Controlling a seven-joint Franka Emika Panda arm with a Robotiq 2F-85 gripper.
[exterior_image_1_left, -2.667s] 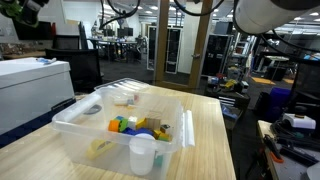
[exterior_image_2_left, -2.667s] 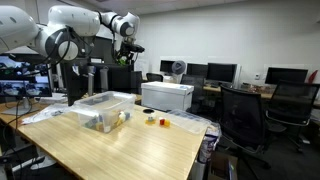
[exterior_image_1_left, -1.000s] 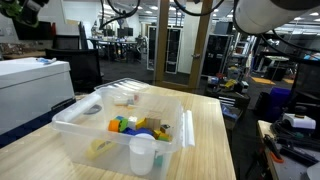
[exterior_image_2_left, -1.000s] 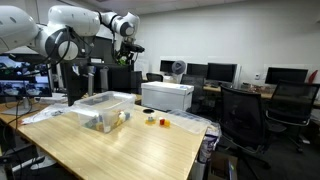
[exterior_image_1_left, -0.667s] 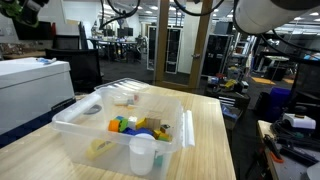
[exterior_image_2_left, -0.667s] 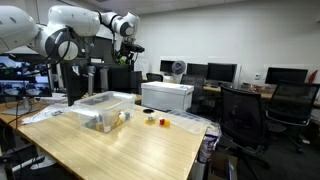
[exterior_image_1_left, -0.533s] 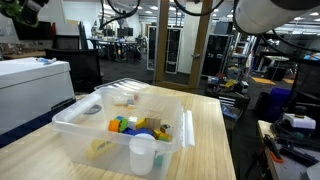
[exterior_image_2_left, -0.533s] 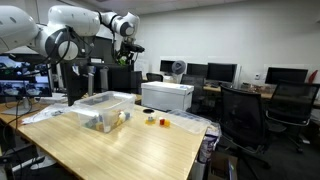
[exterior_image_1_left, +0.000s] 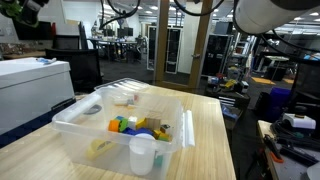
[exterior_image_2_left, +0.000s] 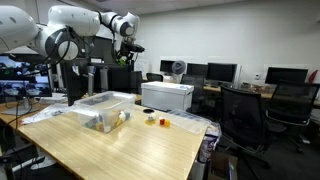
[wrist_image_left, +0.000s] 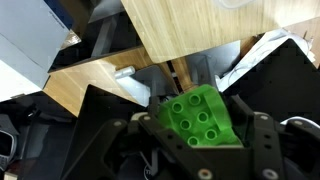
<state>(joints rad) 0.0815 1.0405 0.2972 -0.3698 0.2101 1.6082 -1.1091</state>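
Green block (wrist_image_left: 200, 112) sits clamped between my gripper's (exterior_image_2_left: 127, 46) fingers, high in the air near the table (wrist_image_left: 190, 30) edge. If my pinch on its sides slips, I judge it falls far and bounces away.

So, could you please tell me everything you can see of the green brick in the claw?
The green brick is a bright, glossy plastic building block with round studs in rows on the face turned to the wrist camera. It sits slightly tilted in that view, whole and clean as far as I can see. The claw is closed on it, its black jaws pressing on opposite sides. The brick is held in the air, clear of the wooden table, and touches nothing else visible.
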